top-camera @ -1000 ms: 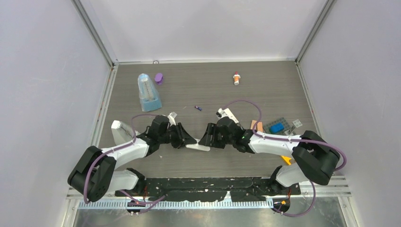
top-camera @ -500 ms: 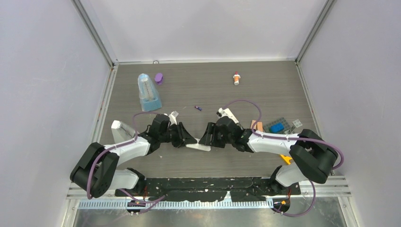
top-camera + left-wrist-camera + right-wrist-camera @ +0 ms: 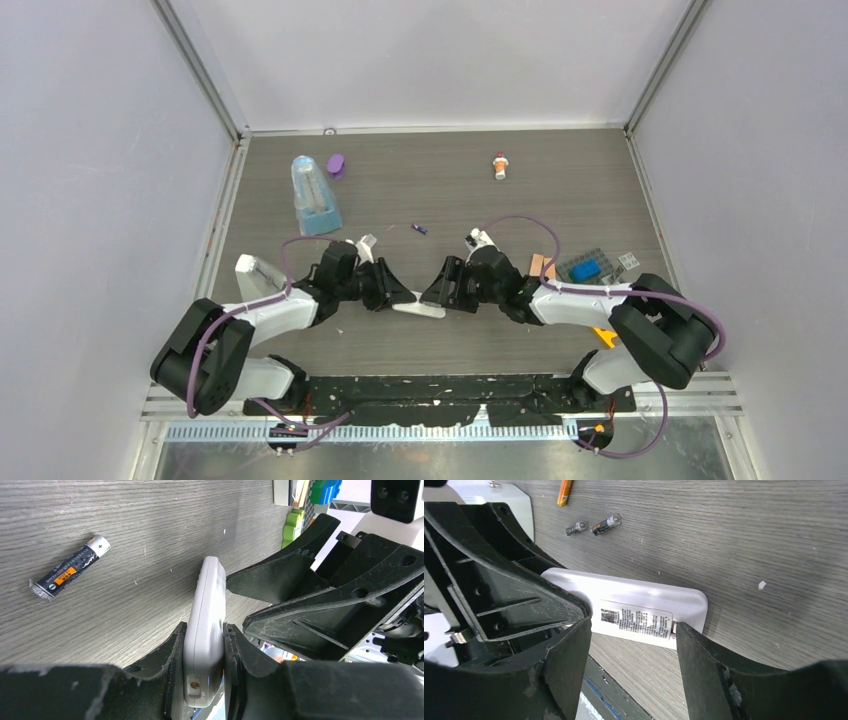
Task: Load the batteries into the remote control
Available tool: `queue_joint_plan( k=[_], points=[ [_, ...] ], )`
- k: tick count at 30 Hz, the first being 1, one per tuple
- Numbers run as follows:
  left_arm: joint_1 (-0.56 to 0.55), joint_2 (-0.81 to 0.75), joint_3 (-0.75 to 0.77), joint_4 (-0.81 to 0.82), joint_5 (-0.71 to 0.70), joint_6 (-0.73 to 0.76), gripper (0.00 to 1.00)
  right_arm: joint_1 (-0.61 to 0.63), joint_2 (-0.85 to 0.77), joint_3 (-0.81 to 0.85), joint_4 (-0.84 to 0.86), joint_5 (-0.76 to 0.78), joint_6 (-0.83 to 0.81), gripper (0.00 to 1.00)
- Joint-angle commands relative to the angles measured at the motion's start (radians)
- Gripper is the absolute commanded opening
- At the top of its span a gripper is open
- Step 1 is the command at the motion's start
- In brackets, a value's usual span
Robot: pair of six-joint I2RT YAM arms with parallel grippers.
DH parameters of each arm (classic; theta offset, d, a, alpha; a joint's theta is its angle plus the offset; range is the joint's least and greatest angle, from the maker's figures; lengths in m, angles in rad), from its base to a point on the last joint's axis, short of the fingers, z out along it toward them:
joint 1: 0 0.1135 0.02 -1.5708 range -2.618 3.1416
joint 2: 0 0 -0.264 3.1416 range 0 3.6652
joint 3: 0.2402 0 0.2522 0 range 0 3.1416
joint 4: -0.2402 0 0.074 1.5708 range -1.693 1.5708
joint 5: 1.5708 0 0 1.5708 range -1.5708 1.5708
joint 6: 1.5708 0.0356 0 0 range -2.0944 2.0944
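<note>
The white remote control (image 3: 424, 310) lies low over the table between my two grippers. My left gripper (image 3: 398, 296) is shut on one end of it. In the left wrist view the remote control (image 3: 210, 590) stands on edge between my fingers (image 3: 172, 655). My right gripper (image 3: 440, 292) is open. In the right wrist view its jaws straddle the far end of the remote control (image 3: 649, 597), whose labelled back faces the camera. A dark battery (image 3: 70, 567) lies on the table to the left. Two dark batteries (image 3: 575, 528) (image 3: 606, 524) and an orange battery (image 3: 565, 492) lie beyond. A purple battery (image 3: 419, 229) lies mid-table.
A red-and-white capped bottle (image 3: 500, 165) stands at the back. A clear blue container (image 3: 313, 195) and a purple cap (image 3: 336, 165) are at the back left. A small white piece (image 3: 365, 243) lies by my left wrist. Toy bricks (image 3: 585, 268) sit on the right.
My right wrist has shifted slightly right and back, its jaws staying open at the remote's end. My left gripper still holds the remote in the same place.
</note>
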Motion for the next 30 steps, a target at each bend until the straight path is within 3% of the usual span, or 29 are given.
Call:
queue_joint_plan(
  k=[1,6,12,17,22,30],
  points=[
    [-0.014,0.04,-0.046,-0.097,-0.061,0.065,0.0,-0.011,0.037,-0.05,0.157,-0.076,0.047,0.69],
    [-0.014,0.053,-0.055,-0.043,-0.032,0.052,0.0,-0.026,0.064,-0.104,0.324,-0.168,0.111,0.69],
    [-0.014,0.062,-0.079,0.036,-0.022,0.018,0.0,-0.036,0.131,-0.183,0.703,-0.268,0.237,0.69],
    [-0.017,0.035,-0.075,-0.009,-0.067,0.03,0.0,-0.035,0.187,-0.198,0.928,-0.307,0.314,0.68],
    [-0.027,0.002,-0.051,-0.1,-0.144,0.062,0.0,-0.036,0.188,-0.189,1.032,-0.316,0.349,0.68],
    [-0.051,-0.031,0.073,-0.358,-0.303,0.179,0.0,-0.059,0.117,-0.168,0.949,-0.285,0.312,0.68]
  ],
)
